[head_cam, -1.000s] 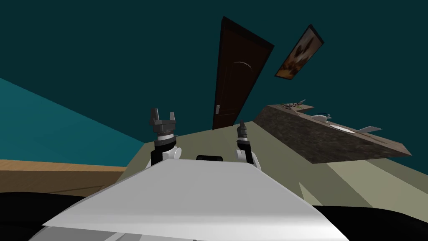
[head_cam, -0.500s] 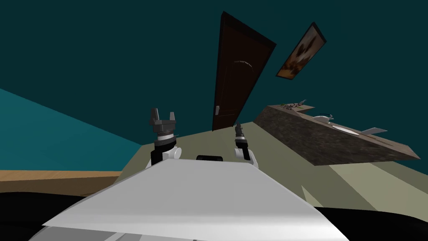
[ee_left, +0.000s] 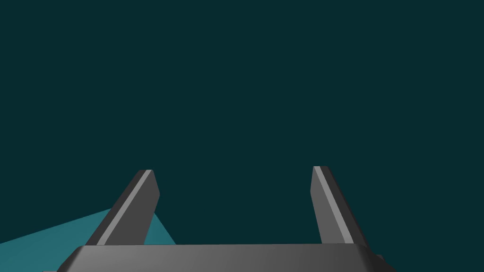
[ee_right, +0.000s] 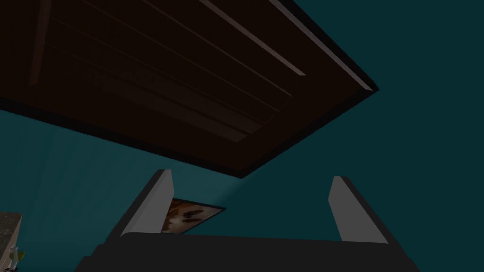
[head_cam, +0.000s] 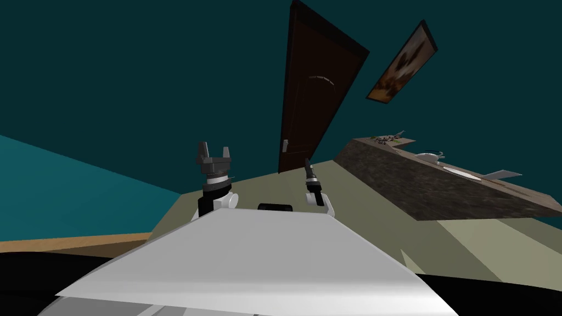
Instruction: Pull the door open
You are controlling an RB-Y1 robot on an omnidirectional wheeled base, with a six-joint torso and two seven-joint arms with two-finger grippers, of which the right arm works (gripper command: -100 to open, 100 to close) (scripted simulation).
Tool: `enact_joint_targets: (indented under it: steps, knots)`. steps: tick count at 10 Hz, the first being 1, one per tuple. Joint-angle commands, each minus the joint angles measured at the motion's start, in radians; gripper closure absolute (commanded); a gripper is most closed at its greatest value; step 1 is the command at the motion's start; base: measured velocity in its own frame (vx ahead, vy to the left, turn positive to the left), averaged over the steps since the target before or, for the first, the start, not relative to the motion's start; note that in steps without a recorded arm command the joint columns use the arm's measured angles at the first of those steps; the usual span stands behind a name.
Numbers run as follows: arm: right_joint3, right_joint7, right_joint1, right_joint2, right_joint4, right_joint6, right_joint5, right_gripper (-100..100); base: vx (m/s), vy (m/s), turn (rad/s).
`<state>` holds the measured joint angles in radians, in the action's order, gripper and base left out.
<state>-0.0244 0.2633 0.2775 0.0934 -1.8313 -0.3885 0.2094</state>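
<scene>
The dark brown door (head_cam: 313,99) stands in the teal wall at the far edge of the floor, past the worktop's (head_cam: 417,186) far corner and well apart from my tools. I judge it stiff and fairly heavy, swinging on hinges, so the hold belongs on the small pale handle (head_cam: 285,145) at its left edge, which may be slippery. The right tool (ee_right: 251,175) and the left tool (ee_left: 233,169) both have their fingers apart and are empty.

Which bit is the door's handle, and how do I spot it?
On the dark teal wall ahead, find the tall dark brown door left of the framed picture. Low on the door's left edge sits the handle: a small pale grey block, far brighter than the dark door around it.
</scene>
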Motion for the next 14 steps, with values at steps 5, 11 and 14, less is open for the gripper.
enact_joint_targets:
  steps: [5, 11, 14]
  knots:
    - [-0.014, 0.101, -0.071, 0.007, 0.117, -0.004, 0.075, -100, 0.111, -0.007, -0.011]
    - [-0.027, 0.207, -0.149, 0.013, 0.247, -0.012, 0.154, -100, 0.102, -0.002, -0.010]
    - [-0.032, 0.251, -0.182, 0.015, 0.302, -0.015, 0.187, -100, 0.133, -0.009, -0.011]
